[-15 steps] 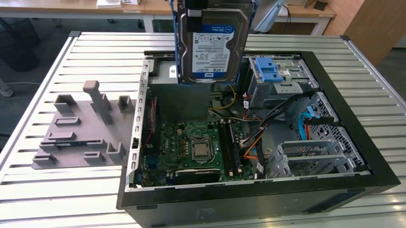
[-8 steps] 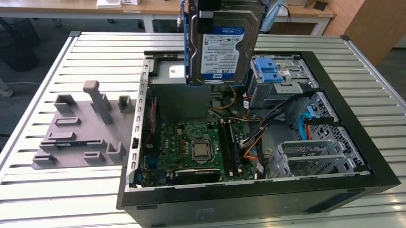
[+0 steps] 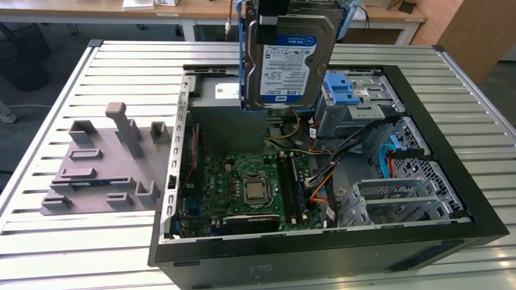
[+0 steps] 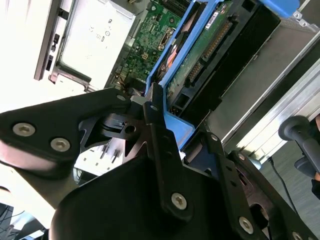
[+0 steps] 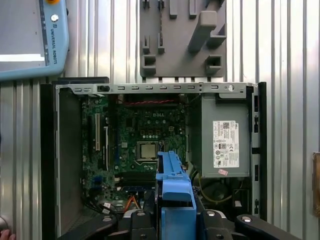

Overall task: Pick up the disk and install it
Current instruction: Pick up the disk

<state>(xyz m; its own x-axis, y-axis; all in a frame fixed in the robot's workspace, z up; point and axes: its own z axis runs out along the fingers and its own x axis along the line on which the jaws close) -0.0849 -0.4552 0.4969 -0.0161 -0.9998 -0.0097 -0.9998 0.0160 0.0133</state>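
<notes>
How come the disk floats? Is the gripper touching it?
Touching. In the second wrist view the gripper presses on the disk's blue rail with no gap; in the exterior view it hangs above the computer case.

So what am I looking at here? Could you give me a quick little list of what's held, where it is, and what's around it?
Held: the disk, hanging on end
Gripper: gripper shut on the disk's blue rail
Position: in the air above the open computer case
Installed: not yet
Inside case: circuit board, grey box, blue latch
Beside case: grey holder on the slatted table, at the exterior view's left
</notes>
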